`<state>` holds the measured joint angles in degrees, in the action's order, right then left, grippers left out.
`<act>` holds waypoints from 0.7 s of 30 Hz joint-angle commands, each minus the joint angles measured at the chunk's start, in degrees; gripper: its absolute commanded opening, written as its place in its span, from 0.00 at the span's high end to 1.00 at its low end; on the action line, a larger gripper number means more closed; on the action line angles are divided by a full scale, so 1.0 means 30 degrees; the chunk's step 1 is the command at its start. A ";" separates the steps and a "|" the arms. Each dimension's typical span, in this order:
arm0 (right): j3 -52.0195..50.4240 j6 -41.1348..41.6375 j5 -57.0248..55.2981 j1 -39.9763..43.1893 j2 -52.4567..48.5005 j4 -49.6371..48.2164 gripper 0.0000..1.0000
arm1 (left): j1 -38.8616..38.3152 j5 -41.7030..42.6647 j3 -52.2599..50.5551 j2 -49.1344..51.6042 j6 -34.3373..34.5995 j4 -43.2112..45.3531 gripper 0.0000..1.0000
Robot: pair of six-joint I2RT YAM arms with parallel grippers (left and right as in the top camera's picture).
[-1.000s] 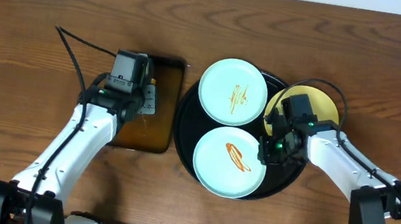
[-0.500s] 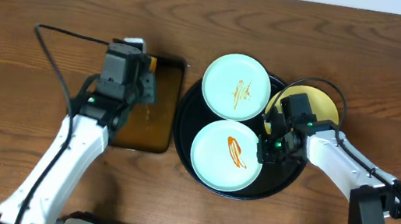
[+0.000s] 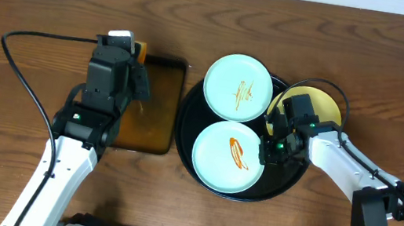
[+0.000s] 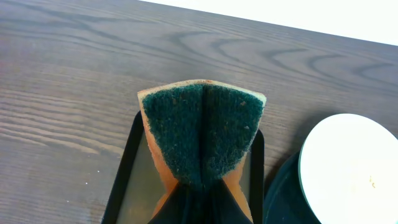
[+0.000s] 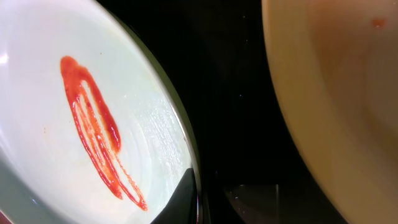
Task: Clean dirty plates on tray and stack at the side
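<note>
We see the right arm's fingers [image 5: 181, 200] pinching the right rim of the near pale mint-blue round plate [image 3: 214, 170] on the big glossy black round tray [image 3: 186, 127]. The second mint-blue plate [image 3: 226, 85] sits behind it, both sauce-squiggled, with the pale yellow plate [image 3: 329, 107] at the tray's far-right edge. Left of the tray, the left arm's fingers [image 4: 199, 208] squeeze a folded green-faced orange sponge [image 4: 202, 130].

Table, left side: open wood, crossed only by a cable [image 3: 54, 36].
Table, far edge: free strip behind both trays.
Rectangular tray [image 3: 155, 122]: left part under the left arm [image 3: 96, 106] and its sponge [image 4: 202, 130]; right half open.
Black tray [image 3: 182, 122]: filled by far mint plate [image 3: 239, 86] and near mint plate [image 3: 219, 159], rims almost touching.
Tray's right rim: yellow plate [image 3: 329, 107], with right arm [image 3: 338, 160] and right gripper [image 3: 266, 150] across it.
</note>
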<state>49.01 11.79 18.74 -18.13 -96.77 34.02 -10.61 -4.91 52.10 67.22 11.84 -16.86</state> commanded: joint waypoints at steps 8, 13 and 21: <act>-0.0022 0.0211 -0.0459 -0.0131 -0.0357 -0.0080 0.99 | -0.0044 -0.0393 0.0087 -0.0197 -0.0044 0.0087 0.93; -0.0022 0.0211 -0.0452 -0.0131 -0.0357 -0.0080 0.99 | -0.0044 -0.0372 0.0080 0.0117 0.0109 -0.0044 0.93; -0.0022 0.0197 0.0590 -0.0131 -0.0357 -0.0175 0.99 | -0.0044 0.4583 0.0080 0.2790 0.3570 -0.1443 0.93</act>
<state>49.01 11.77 19.09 -18.13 -96.75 33.95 -10.61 0.03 52.10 72.75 17.82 -21.06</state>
